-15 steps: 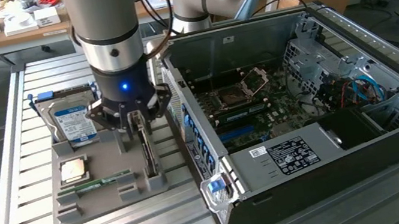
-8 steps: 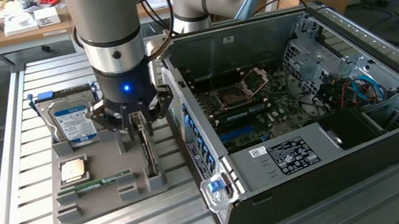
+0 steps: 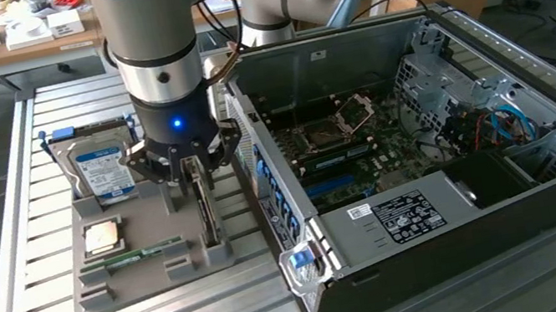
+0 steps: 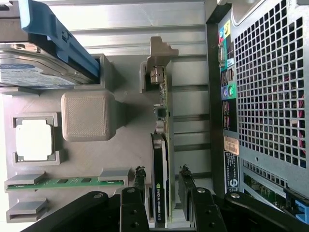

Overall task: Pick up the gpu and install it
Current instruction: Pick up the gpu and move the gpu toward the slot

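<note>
On grey holder (image 4: 130, 145), gpu (image 4: 160, 164) upright on edge: black face, silvery end bracket (image 4: 158, 72); pincer (image 4: 162, 171) released, straddling it.

The edge of the graphics card (image 4: 161, 159) that faces the wrist camera carries white lettering beside a small green logo. The word QUADRO can be made out, with what looks like NVIDIA before it and a short model code after it that is too small to read. The blue-and-white label on the hard drive (image 3: 105, 170), the white printed label on the power supply (image 3: 407, 217), and the orange sticker (image 4: 231, 145) and dark label (image 4: 232, 176) on the back of the computer case (image 4: 260, 96) all bear fine print that cannot be read.
</note>
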Controlling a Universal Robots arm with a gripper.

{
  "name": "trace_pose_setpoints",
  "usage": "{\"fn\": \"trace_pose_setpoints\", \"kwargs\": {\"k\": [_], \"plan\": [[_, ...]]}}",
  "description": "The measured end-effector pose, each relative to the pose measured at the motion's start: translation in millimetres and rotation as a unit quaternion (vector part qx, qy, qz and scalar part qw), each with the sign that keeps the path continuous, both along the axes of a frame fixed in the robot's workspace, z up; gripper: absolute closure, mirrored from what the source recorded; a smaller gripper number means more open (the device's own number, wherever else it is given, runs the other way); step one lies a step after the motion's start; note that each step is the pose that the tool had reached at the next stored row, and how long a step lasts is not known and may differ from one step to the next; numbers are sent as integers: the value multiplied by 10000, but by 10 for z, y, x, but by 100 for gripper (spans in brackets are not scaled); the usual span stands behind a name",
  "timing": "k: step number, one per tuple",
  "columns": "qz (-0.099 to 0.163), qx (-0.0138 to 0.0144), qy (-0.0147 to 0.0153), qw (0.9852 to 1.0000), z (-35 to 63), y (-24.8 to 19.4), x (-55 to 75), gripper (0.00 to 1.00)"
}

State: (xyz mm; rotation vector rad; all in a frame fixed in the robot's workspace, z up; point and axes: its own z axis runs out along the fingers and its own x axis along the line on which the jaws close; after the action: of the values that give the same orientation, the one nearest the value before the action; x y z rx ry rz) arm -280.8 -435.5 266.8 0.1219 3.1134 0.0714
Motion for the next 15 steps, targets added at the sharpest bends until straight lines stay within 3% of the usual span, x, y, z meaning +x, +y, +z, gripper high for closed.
{"fn": "trace_pose_setpoints", "kwargs": {"k": [15], "plan": [[0,-2,1,10000,-95,0,0,58]]}}
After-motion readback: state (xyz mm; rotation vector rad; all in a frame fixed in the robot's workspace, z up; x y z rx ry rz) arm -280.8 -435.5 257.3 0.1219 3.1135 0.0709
